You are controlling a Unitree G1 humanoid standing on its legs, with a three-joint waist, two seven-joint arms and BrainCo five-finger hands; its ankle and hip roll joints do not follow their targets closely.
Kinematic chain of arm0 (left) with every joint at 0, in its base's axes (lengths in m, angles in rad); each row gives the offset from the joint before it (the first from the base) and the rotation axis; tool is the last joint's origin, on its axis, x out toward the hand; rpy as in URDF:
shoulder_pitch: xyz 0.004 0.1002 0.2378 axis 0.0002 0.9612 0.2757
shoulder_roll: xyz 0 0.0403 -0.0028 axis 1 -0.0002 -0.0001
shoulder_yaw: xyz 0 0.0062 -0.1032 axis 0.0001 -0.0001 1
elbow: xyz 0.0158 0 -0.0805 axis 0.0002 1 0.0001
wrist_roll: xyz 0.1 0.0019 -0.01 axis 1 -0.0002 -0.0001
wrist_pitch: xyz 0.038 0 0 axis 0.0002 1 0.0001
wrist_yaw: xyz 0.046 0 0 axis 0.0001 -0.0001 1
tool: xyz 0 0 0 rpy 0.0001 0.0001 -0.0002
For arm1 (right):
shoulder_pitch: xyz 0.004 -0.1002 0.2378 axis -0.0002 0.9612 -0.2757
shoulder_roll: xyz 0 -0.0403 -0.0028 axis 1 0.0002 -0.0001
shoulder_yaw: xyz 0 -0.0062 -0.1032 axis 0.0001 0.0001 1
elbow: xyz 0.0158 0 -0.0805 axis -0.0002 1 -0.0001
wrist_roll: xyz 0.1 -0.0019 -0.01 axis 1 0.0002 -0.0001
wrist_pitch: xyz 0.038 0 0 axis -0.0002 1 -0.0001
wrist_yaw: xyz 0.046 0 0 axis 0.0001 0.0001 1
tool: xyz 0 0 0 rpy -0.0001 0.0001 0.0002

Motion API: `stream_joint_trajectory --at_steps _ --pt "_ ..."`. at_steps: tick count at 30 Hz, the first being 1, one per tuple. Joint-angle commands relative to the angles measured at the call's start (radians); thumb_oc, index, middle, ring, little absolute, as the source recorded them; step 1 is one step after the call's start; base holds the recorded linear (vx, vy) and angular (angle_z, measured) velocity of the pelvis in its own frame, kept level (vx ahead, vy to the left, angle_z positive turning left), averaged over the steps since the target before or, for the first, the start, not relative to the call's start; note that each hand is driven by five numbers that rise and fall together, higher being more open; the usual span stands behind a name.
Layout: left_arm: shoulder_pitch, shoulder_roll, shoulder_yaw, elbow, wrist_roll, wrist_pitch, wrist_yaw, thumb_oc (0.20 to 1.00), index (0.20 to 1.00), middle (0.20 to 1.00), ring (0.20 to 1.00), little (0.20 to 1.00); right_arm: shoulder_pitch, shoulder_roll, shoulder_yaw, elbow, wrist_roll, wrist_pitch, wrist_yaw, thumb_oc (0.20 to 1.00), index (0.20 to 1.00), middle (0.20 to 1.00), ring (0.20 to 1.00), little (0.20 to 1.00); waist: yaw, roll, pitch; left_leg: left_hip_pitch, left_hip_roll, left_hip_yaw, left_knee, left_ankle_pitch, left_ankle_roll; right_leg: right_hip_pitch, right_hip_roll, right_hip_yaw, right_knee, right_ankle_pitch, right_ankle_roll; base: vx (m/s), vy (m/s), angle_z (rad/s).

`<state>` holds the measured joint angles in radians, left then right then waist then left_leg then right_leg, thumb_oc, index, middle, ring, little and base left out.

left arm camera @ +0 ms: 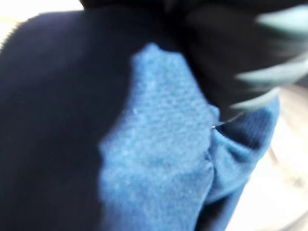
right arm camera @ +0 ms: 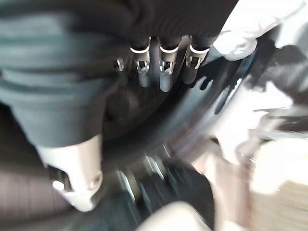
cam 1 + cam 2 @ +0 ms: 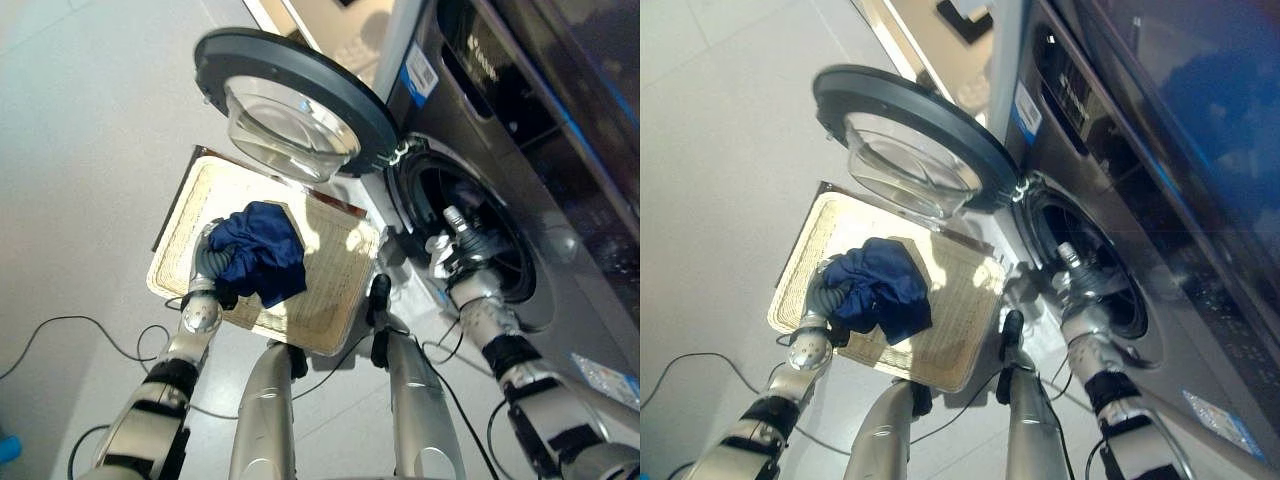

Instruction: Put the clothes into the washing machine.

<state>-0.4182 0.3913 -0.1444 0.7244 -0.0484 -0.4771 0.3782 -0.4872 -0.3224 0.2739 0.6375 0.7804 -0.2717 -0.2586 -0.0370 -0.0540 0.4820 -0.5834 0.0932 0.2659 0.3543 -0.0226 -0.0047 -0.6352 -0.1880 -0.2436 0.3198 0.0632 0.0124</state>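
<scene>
A bunched dark blue garment (image 3: 262, 250) is held up over a flat wicker basket (image 3: 335, 295) on the floor in front of the washing machine (image 3: 560, 200). My left hand (image 3: 208, 268) is at the garment's left edge with its fingers closed into the cloth. The left wrist view shows the blue garment (image 1: 159, 159) from very close, with blurred fingers (image 1: 274, 72) over it. My right hand (image 3: 452, 250) is at the rim of the drum opening (image 3: 500, 245), open and holding nothing; its fingers (image 2: 163, 72) point straight into the dark drum. Something dark blue (image 3: 465, 195) shows inside the drum.
The round glass door (image 3: 290, 100) of the machine stands swung open above the basket's far edge. Pale floor (image 3: 80, 150) spreads to the left of the basket.
</scene>
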Motion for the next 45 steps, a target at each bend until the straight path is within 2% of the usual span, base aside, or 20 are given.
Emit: stream_joint_trajectory --at_steps 1,4,5,9,10,15,16,22,28,33,36,43,45 --pt "-0.176 0.042 -0.198 0.018 -0.139 -0.152 -0.039 0.2 0.2 0.2 0.2 0.2 -0.09 -0.14 0.019 0.06 -0.345 0.096 0.034 1.0 1.0 1.0 1.0 1.0 0.012 0.054 0.038 0.017 0.02 0.05 -0.037 -0.003 -0.081 -0.012 -0.019 -0.06 0.078 -0.053 0.114 0.04 -0.073 0.05" --pt "-0.149 0.026 -0.193 -0.013 -0.146 -0.17 -0.043 0.2 0.2 0.2 0.2 0.2 -0.063 -0.127 0.065 0.04 -0.392 0.114 0.096 1.0 1.0 1.0 1.0 1.0 0.015 0.047 0.038 0.031 0.024 0.053 -0.035 -0.008 -0.078 0.006 -0.023 -0.068 0.08 -0.059 0.115 0.02 -0.049 -0.01" --pt "-0.14 0.021 -0.195 -0.028 -0.161 -0.189 -0.055 0.2 0.2 0.2 0.2 0.2 -0.054 -0.124 0.095 0.023 -0.437 0.107 0.17 1.0 1.0 1.0 1.0 1.0 0.018 0.044 0.038 0.038 0.024 0.053 -0.035 -0.01 -0.077 0.016 -0.025 -0.072 0.079 -0.064 0.115 0.02 -0.042 -0.12" --pt "-0.138 0.016 -0.197 -0.04 -0.181 -0.199 -0.071 0.2 0.2 0.2 0.2 0.2 -0.055 -0.129 0.134 0.007 -0.467 0.097 0.209 1.0 1.0 1.0 1.0 1.0 0.021 0.042 0.038 0.04 0.023 0.051 -0.031 -0.011 -0.078 0.024 -0.026 -0.074 0.076 -0.066 0.113 0.02 -0.029 -0.05" --pt "-0.138 0.013 -0.211 -0.054 -0.219 -0.223 -0.121 0.2 0.2 0.2 0.2 0.2 -0.058 -0.149 0.208 -0.039 -0.562 0.052 0.295 1.0 1.0 1.0 1.0 1.0 0.027 0.039 0.038 0.045 0.021 0.04 -0.023 -0.013 -0.082 0.041 -0.029 -0.077 0.073 -0.071 0.11 0.06 -0.076 0.01" --pt "-0.152 0.009 -0.241 -0.079 -0.238 -0.237 -0.181 0.2 0.2 0.2 0.2 0.2 -0.096 -0.179 0.264 -0.072 -0.621 -0.016 0.337 1.0 1.0 1.0 1.0 1.0 0.033 0.042 0.038 0.041 0.017 0.034 -0.02 -0.011 -0.086 0.05 -0.036 -0.082 0.063 -0.073 0.109 0.02 -0.043 0.07" --pt "-0.157 0.013 -0.254 -0.086 -0.243 -0.241 -0.202 0.2 0.2 0.2 0.2 0.2 -0.108 -0.189 0.276 -0.085 -0.612 -0.045 0.352 1.0 1.0 1.0 1.0 1.0 0.034 0.044 0.038 0.039 0.014 0.03 -0.022 -0.01 -0.087 0.049 -0.036 -0.081 0.059 -0.072 0.109 0.0 0.0 0.0" --pt "-0.166 0.036 -0.283 -0.128 -0.258 -0.213 -0.271 0.2 0.2 0.2 0.2 0.2 -0.138 -0.192 0.284 -0.147 -0.498 -0.058 0.435 1.0 1.0 1.0 1.0 1.0 0.04 0.05 0.038 0.037 0.007 0.021 -0.021 -0.008 -0.089 0.053 -0.038 -0.082 0.054 -0.071 0.11 0.01 -0.021 0.02" --pt "-0.198 0.042 -0.313 -0.138 -0.281 -0.192 -0.312 0.2 0.2 0.2 0.2 0.2 -0.187 -0.174 0.288 -0.154 -0.461 -0.08 0.416 1.0 1.0 1.0 1.0 1.0 0.038 0.057 0.038 0.023 0.003 0.013 -0.014 -0.007 -0.091 0.044 -0.034 -0.076 0.052 -0.07 0.106 -0.01 -0.014 0.05" --pt "-0.226 0.036 -0.33 -0.136 -0.311 -0.181 -0.361 0.2 0.2 0.2 0.2 0.2 -0.236 -0.15 0.28 -0.094 -0.423 -0.058 0.419 1.0 1.0 1.0 1.0 1.0 0.042 0.066 0.038 0.014 0.001 0.007 -0.008 -0.005 -0.091 0.035 -0.036 -0.075 0.055 -0.067 0.105 0.0 0.0 0.0" --pt "-0.242 0.031 -0.34 -0.136 -0.328 -0.18 -0.39 0.2 0.2 0.2 0.2 0.2 -0.268 -0.136 0.28 -0.044 -0.393 -0.048 0.456 1.0 1.0 1.0 1.0 1.0 0.047 0.071 0.038 0.012 -0.004 0.001 -0.008 -0.004 -0.092 0.038 -0.038 -0.079 0.047 -0.063 0.104 0.0 -0.009 0.01" --pt "-0.27 0.022 -0.37 -0.154 -0.366 -0.174 -0.435 0.2 0.2 0.2 0.2 0.2 -0.336 -0.117 0.333 0.024 -0.358 -0.002 0.609 1.0 1.0 1.0 1.0 1.0 0.061 0.083 0.038 -0.001 -0.015 -0.016 -0.01 0.002 -0.089 0.026 -0.04 -0.08 0.047 -0.056 0.099 -0.01 -0.024 0.07" --pt "-0.28 0.015 -0.384 -0.16 -0.366 -0.164 -0.442 0.2 0.2 0.2 0.2 0.2 -0.352 -0.097 0.341 0.018 -0.297 0.018 0.659 1.0 1.0 1.0 1.0 1.0 0.064 0.084 0.038 -0.003 -0.02 -0.017 -0.014 0.007 -0.089 0.026 -0.038 -0.081 0.042 -0.051 0.097 0.0 -0.022 0.1"
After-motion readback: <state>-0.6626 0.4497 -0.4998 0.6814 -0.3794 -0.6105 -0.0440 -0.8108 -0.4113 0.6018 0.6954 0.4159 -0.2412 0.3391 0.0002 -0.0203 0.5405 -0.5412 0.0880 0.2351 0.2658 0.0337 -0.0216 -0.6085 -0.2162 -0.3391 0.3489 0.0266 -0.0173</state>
